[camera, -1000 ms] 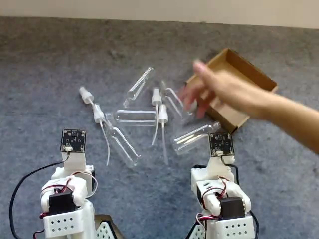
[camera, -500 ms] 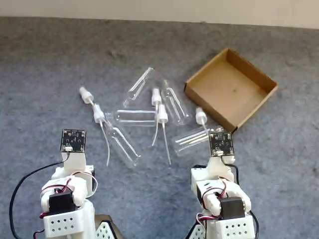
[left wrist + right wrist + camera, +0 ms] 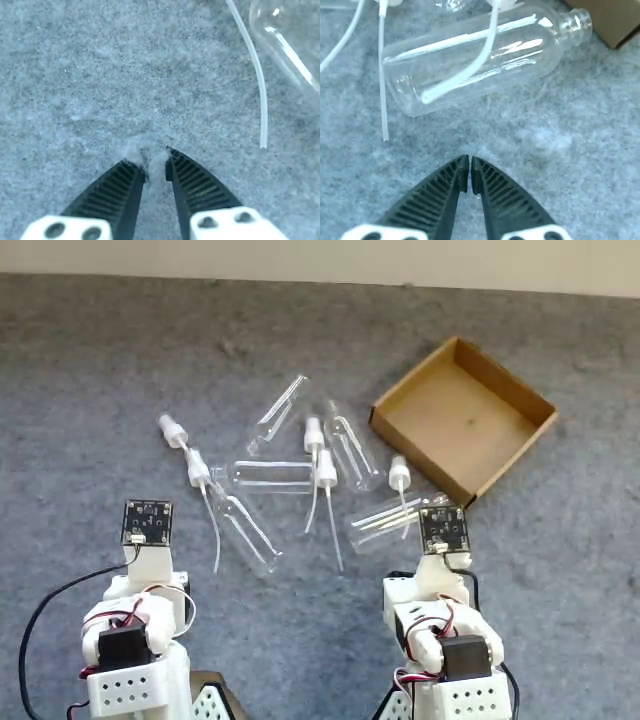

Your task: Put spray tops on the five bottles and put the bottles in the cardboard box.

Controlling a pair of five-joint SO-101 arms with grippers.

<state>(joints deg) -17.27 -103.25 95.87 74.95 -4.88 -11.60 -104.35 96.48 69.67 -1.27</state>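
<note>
Five clear bottles lie uncapped on the grey carpet: one [image 3: 278, 415] at the back, one [image 3: 272, 476] in the middle, one [image 3: 248, 530] nearest the left arm, one [image 3: 352, 448] beside the box, and one [image 3: 385, 520] just ahead of the right arm. White spray tops lie loose among them [image 3: 173, 430] [image 3: 197, 468] [image 3: 314, 432] [image 3: 326, 468]; another spray top [image 3: 400, 475] rests with its tube across the nearest bottle [image 3: 485, 55]. The cardboard box [image 3: 455, 415] is empty. My left gripper [image 3: 155, 167] and right gripper [image 3: 470, 172] are shut, low over bare carpet, holding nothing.
A dip tube [image 3: 257, 75] and a bottle's side [image 3: 290, 45] lie ahead of the left gripper. The box's corner [image 3: 605, 20] sits just beyond the bottle's neck in the right wrist view. Open carpet surrounds both arm bases.
A person's hand that reached over the box and bottles has withdrawn. It left a spray top by the bottle near the right arm, and the top has since settled slightly. Both arms are still.
</note>
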